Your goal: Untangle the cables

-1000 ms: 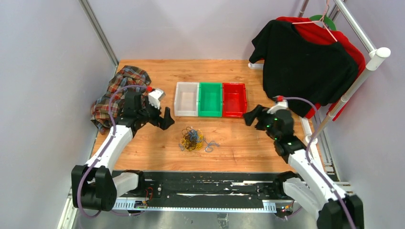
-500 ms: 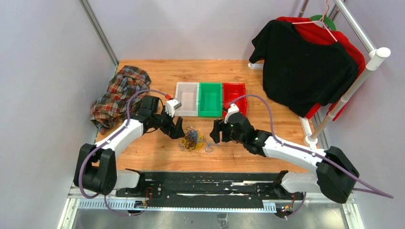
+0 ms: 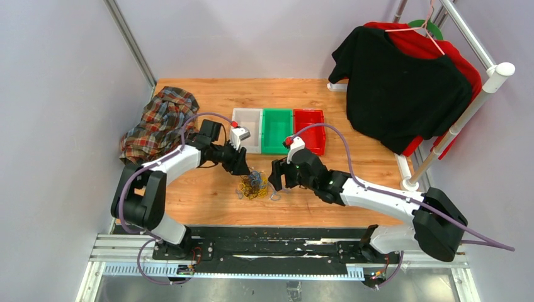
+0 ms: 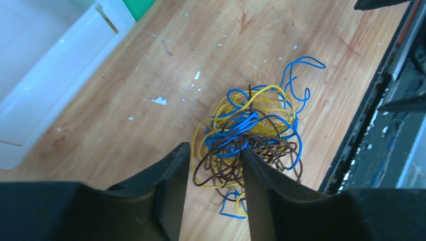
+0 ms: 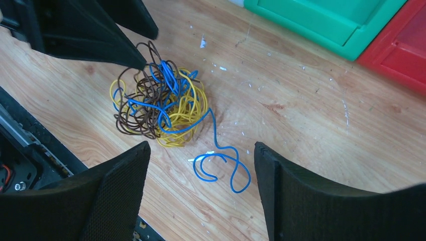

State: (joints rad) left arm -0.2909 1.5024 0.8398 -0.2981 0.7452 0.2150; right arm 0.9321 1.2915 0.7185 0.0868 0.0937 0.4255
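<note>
Cables (image 4: 246, 135), yellow, blue and brown, lay in one knot on the wooden table (image 3: 208, 201). The left gripper (image 4: 215, 148) stood half-narrowed at the knot's 10 o'clock edge with brown loops between its fingers; whether it pinched any was unclear. The right gripper (image 5: 202, 145) hung wide at 3 o'clock, over a stray blue strand (image 5: 221, 168). The white bin (image 3: 247, 131), green bin (image 3: 278, 131) and red bin (image 3: 310, 132) sat at 12 o'clock.

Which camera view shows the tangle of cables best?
The right wrist view: nearly the whole tangle shows, yellow, blue and brown strands distinct, one blue tail trailing off. The left wrist view is close too, but the left gripper hides its near edge. The top view gives only a small knot.
</note>
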